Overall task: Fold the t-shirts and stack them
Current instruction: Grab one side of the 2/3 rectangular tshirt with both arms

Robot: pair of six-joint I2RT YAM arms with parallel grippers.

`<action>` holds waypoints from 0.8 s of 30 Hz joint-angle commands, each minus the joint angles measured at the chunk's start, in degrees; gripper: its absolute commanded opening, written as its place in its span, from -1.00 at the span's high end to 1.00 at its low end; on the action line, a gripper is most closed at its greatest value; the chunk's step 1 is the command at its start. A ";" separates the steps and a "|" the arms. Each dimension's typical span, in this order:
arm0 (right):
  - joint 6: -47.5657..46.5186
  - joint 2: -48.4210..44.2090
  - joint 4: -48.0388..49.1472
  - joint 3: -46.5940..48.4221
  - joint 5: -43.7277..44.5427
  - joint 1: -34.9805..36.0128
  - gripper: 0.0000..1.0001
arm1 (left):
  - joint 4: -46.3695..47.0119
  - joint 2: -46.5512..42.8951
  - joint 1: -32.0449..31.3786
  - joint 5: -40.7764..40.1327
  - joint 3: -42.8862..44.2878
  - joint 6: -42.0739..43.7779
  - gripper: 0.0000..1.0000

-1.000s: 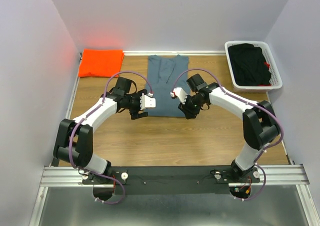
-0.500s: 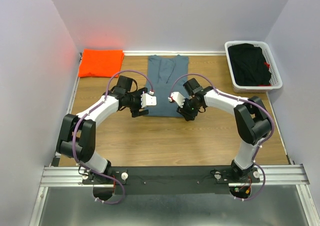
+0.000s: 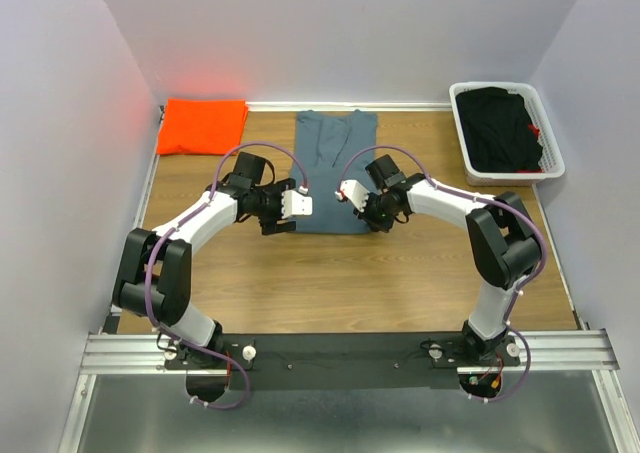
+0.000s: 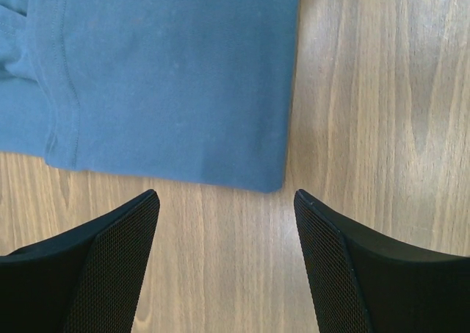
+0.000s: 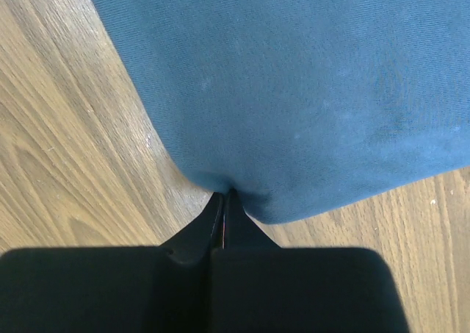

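Two t-shirts lie on the wooden table (image 3: 300, 273). The orange t-shirt (image 3: 203, 125) sits folded in the upper left of the top view. The slate blue-grey t-shirt (image 3: 335, 168) lies in the upper middle as a narrow lengthwise strip, its near hem just ahead of both arms. A white basket (image 3: 503, 85) of dark clothes (image 3: 498, 128) stands at the upper right, well apart.

The right gripper (image 5: 225, 195) is clenched tight on the lower right corner of the blue-grey strip; in its wrist view the cloth puckers into the closed tips. The left gripper (image 4: 224, 197) is released, jaws wide. The other near corner lies just ahead of the gap between its fingers, flat on the wood and untouched.

The cloth looks light, limp and several layers thick at the fold, so I'd judge it will sag and slide apart unless both corners rise together. The best hold seems to be right at the corners, hem included, catching every layer; a shallow pinch would likely take only the top one. The wood looks smooth, so dragging should be easy, though the strip may skew.
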 commanded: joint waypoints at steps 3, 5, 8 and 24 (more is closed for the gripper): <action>1.70 -0.28 -2.84 -0.41 -0.49 0.33 0.99 | -2.73 0.94 0.07 -0.01 0.26 2.02 -0.56; 1.00 -1.69 -3.90 -0.05 -1.81 0.33 0.99 | -3.00 0.85 -0.02 0.08 0.26 2.11 -0.49; 0.73 -3.54 -5.21 -0.05 -2.34 0.33 0.99 | -3.61 0.68 -0.72 -0.18 -0.96 3.60 -0.35; 0.47 -3.19 -7.15 0.39 -2.87 0.42 0.99 | 0.34 5.24 -5.29 -6.15 -2.73 5.80 0.06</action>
